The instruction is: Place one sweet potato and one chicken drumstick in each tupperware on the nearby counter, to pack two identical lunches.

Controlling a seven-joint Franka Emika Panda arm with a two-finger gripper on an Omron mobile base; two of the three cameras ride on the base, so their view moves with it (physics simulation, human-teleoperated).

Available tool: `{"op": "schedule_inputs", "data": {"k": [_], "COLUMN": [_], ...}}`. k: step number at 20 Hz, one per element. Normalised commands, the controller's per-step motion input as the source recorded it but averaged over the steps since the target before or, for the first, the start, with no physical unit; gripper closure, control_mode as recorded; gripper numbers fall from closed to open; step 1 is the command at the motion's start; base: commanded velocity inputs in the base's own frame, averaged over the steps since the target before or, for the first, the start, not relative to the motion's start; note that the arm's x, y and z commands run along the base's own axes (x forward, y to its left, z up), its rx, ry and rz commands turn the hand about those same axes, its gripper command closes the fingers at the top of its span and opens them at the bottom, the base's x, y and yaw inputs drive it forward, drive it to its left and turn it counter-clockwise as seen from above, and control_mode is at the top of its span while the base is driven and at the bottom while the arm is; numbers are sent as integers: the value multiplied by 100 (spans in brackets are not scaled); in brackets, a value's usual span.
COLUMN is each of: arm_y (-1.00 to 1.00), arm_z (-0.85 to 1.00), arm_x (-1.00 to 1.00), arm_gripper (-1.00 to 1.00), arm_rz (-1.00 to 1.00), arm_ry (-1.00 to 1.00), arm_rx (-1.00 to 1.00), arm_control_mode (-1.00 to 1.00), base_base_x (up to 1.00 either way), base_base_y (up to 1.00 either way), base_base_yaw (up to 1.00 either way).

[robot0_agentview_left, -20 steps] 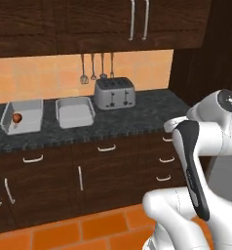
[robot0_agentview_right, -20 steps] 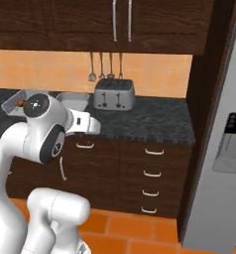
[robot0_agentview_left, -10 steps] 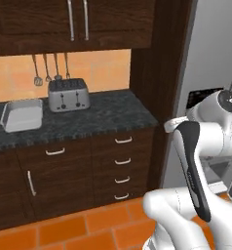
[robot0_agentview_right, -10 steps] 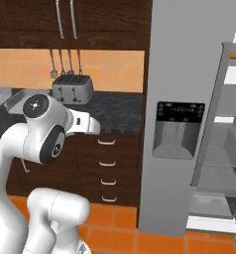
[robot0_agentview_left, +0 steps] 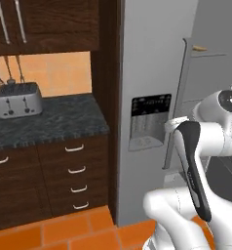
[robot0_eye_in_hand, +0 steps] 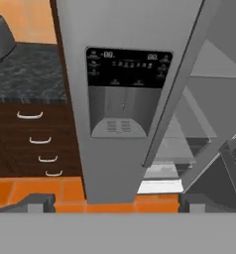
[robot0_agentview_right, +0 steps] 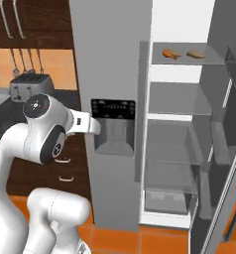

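The jaws [robot0_eye_in_hand: 111, 202] stand wide and empty, their dark tips low in the hand view, facing the grey fridge's dispenser panel [robot0_eye_in_hand: 126, 92]. The right base view looks into the open fridge, where two pieces of food [robot0_agentview_right: 171, 53] lie on the top glass shelf [robot0_agentview_right: 182, 61]. The left base view shows the dark marbled bench [robot0_agentview_left: 49, 124] carrying a silver toaster [robot0_agentview_left: 18, 99] above brown drawers [robot0_agentview_left: 74, 171].

A tall grey fridge [robot0_agentview_right: 110, 59] with a dark dispenser panel [robot0_agentview_right: 113, 124] stands open; orange floor tiles [robot0_agentview_left: 64, 232] lie at 6 o'clock.
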Motion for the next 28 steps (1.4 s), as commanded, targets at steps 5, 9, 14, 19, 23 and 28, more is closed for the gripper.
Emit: {"op": "schedule_inputs", "data": {"k": [5,9,14,19,23,28], "arm_y": [0,0,0,0,0,0], "arm_z": [0,0,0,0,0,0], "arm_x": [0,0,0,0,0,0], "arm_gripper": [-100,-100,-100,-100,-100,-100], "arm_rz": [0,0,0,0,0,0], "arm_ry": [0,0,0,0,0,0], "arm_rx": [0,0,0,0,0,0], "arm_control_mode": [100,100,100,100,100,100], "base_base_x": [19,26,77,33,88,33], "base_base_y": [-56,-32,-45,-58,-34,-43], "base_base_yaw": [0,0,-1,-1,0,-1]}}
